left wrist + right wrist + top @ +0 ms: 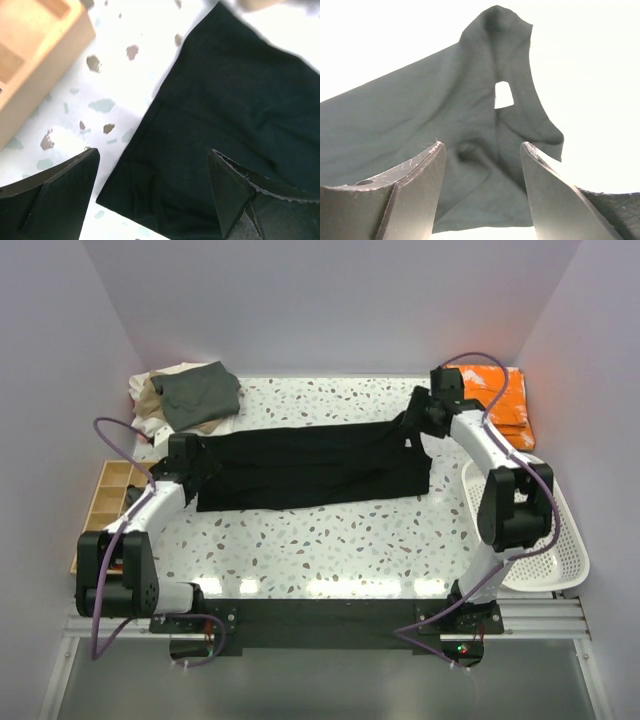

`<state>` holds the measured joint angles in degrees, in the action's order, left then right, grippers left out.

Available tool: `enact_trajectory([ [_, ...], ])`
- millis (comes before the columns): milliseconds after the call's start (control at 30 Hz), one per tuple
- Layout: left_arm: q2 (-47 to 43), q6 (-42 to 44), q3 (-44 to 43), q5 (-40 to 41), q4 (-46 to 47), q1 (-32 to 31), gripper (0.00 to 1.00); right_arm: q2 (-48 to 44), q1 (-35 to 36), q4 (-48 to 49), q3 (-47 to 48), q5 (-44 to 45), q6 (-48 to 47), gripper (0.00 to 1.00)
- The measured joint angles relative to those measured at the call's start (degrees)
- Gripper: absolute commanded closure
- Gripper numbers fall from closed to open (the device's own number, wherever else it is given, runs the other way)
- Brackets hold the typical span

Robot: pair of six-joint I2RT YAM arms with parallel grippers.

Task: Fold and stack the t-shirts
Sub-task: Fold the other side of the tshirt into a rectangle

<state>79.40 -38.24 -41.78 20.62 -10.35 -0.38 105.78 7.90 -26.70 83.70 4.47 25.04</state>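
Left gripper (152,160): fingers wide, holding nothing. A corner of the black t-shirt (310,465) lies flat between them, one finger over bare table, the other over cloth.

Right gripper (482,150): fingers wide, empty. Collar end and white label (503,95) just beyond the tips, cloth puckered there.

Judgement: pinch matching corners, lift level, and flatten that pucker before folding toward the folded shirts (190,395) beyond the left fingers.

Bright overhead light; beyond the right gripper (481,150) the table (600,75) blows out white, and that gripper's close jaws look sharp.
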Motion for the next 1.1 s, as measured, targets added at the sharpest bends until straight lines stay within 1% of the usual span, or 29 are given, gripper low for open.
enact_trajectory([
  [33, -1.22, 0.17, -0.24, -0.04, 0.00, 0.00, 0.06, -2.01, -0.26, 0.00, -0.42, -0.44, -0.26, 0.34],
  [67, -2.49, 0.37, -0.31, -0.35, 0.00, 0.00, 0.01, -3.87, -0.33, -0.02, -0.48, -1.27, -0.39, 0.34],
  [233, -6.95, 0.70, -0.31, -5.07, 0.02, 0.00, 0.00, -10.58, 1.64, 1.03, -2.73, -8.90, -0.13, 0.36],
  [433, -8.57, 1.44, 0.90, -13.29, 0.72, 0.00, 0.00, -11.45, 7.13, -0.70, -8.81, -14.36, 0.96, 0.38],
  [567, -8.61, 1.49, 2.45, -19.32, 1.66, 0.00, 0.00, -11.82, 9.07, -4.22, -11.78, -14.56, 1.05, 0.39],
  [700, -8.61, 1.46, 4.11, -23.19, 2.69, 0.00, 0.00, -13.68, 10.34, -7.43, -14.36, -14.53, 0.87, 0.40],
  [933, -8.24, 1.49, 5.01, -26.36, 3.74, 0.00, 0.00, -14.64, 11.69, -8.98, -16.17, -14.51, 0.85, 0.40],
  [1100, -5.88, 1.97, 5.01, -27.76, 4.33, 0.00, 0.00, -9.81, 11.72, -8.94, -14.23, -14.25, 0.85, 0.40],
])
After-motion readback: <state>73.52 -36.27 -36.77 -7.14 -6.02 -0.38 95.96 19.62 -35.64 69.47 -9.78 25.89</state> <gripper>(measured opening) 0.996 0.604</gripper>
